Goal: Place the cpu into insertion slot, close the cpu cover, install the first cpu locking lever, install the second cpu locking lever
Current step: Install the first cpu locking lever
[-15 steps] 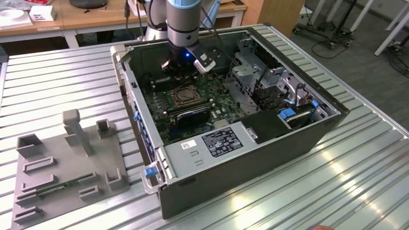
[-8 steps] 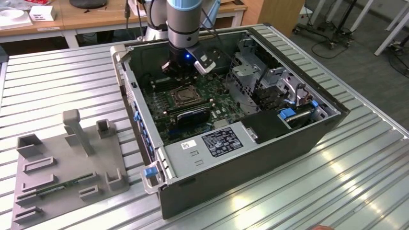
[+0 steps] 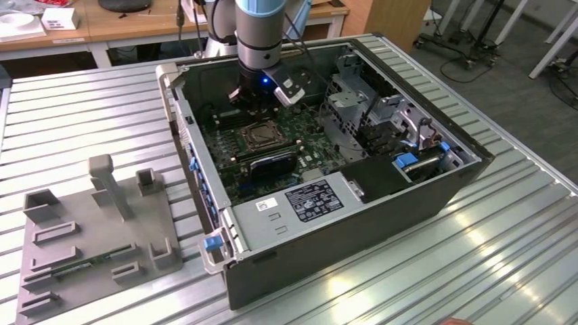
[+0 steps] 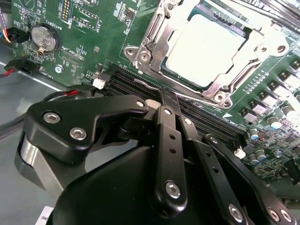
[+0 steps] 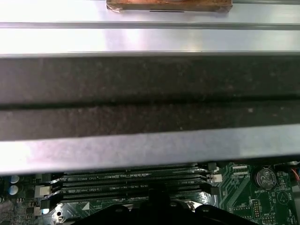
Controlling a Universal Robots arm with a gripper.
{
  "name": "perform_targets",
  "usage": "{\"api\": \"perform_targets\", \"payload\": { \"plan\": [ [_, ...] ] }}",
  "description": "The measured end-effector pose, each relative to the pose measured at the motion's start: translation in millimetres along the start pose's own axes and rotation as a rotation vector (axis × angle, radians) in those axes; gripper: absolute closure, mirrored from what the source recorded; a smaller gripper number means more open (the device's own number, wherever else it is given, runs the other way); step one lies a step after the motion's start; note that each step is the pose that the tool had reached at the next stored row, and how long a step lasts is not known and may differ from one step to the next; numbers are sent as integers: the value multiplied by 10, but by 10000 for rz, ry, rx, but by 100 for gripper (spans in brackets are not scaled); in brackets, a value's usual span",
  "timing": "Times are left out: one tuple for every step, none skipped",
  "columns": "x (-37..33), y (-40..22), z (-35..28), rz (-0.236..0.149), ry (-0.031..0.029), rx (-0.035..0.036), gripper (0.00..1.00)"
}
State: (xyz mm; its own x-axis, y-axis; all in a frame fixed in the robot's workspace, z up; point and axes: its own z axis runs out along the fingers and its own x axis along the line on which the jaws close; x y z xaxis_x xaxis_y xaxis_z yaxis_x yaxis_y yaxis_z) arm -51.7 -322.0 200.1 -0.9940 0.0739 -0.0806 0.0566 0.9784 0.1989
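Note:
The cpu (image 4: 206, 47) lies flat in its socket on the green motherboard, its pale top showing through the window of the cpu cover (image 4: 152, 35), which is down over it. A thin metal locking lever (image 4: 145, 86) runs along the socket edge nearest my fingertips. My gripper (image 4: 168, 96) is shut, its black fingers pressed together with nothing visible between them, tips right at that lever, over the memory slots. In the exterior view the gripper (image 3: 251, 107) hangs inside the open computer case, just behind the socket (image 3: 257, 137).
The case's wall (image 5: 140, 93) stands close by the gripper. Memory slots (image 5: 131, 180) and a coin battery (image 4: 44, 38) lie near the socket. A drive cage (image 3: 361, 108) fills the case's right side. A grey fixture tray (image 3: 91, 230) sits at the exterior view's left.

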Motion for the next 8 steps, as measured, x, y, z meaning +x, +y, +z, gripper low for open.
{"api": "perform_targets", "payload": {
  "plan": [
    [0,-1,6,0,0,1,90],
    [1,-3,13,0,-1,1,90],
    [2,-4,20,0,0,2,90],
    [2,-6,26,-1,-1,1,90],
    [3,-8,31,0,-1,2,90],
    [3,-9,33,0,0,4,90],
    [3,-9,33,0,0,5,90],
    [3,-9,34,0,0,6,90]
  ]
}}
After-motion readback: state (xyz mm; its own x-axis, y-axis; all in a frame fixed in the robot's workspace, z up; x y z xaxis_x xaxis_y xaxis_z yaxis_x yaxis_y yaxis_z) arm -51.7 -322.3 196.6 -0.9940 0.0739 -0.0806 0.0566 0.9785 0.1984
